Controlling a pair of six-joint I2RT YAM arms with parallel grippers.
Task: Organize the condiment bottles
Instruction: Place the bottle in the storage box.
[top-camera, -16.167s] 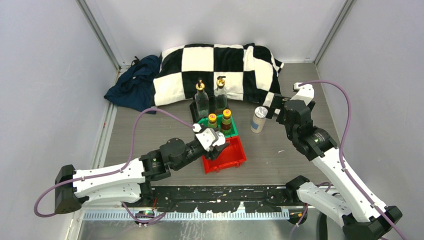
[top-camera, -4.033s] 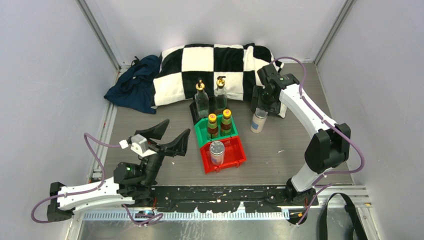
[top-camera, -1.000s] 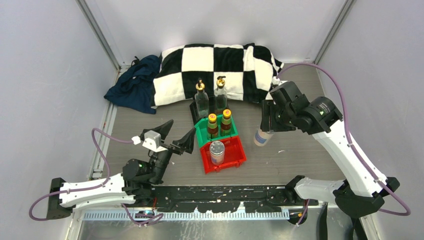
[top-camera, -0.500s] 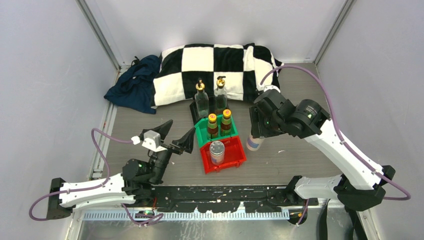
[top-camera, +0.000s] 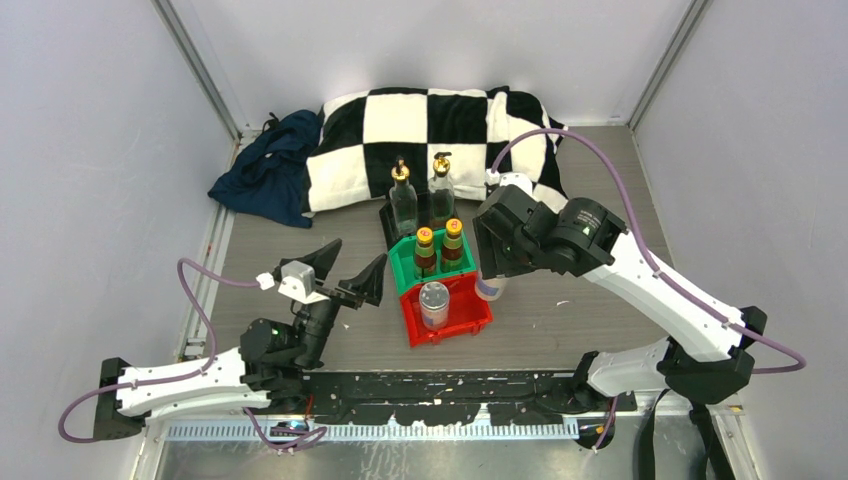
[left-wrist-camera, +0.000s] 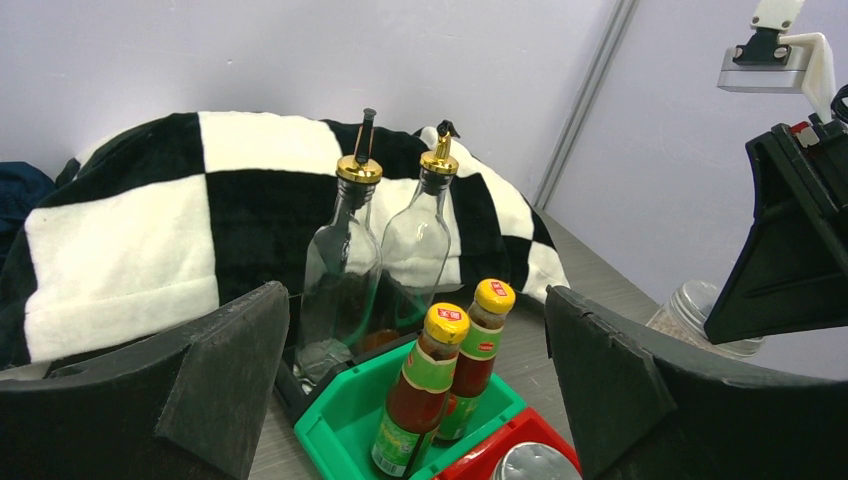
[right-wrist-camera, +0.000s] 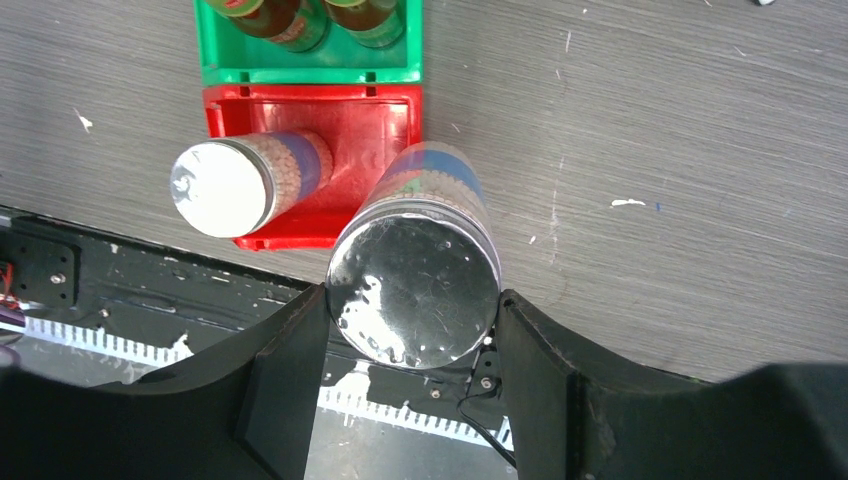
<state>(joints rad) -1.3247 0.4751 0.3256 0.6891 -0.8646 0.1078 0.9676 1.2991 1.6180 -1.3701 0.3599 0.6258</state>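
Two tall glass bottles (top-camera: 403, 208) (top-camera: 440, 195) with gold pourers stand in the black bin (top-camera: 386, 215). Just in front, two yellow-capped sauce bottles (top-camera: 425, 250) (top-camera: 453, 242) stand in the green bin (top-camera: 404, 268). One silver-lidded shaker jar (top-camera: 433, 303) stands in the red bin (top-camera: 468, 312). My right gripper (top-camera: 489, 272) is shut on the other shaker jar (right-wrist-camera: 415, 268), held tilted and lifted over the red bin's (right-wrist-camera: 372, 118) right edge. My left gripper (top-camera: 345, 276) hangs open and empty left of the bins, facing the bottles (left-wrist-camera: 345, 255).
A black-and-white checked cloth (top-camera: 450, 125) and a dark blue cloth (top-camera: 265, 170) lie at the back of the table. Grey walls close in on both sides. A black rail (top-camera: 440, 390) runs along the near edge.
My right arm has carried the shaker jar left, from open table toward the red bin's right side. The left arm has moved up and left, and has opened.
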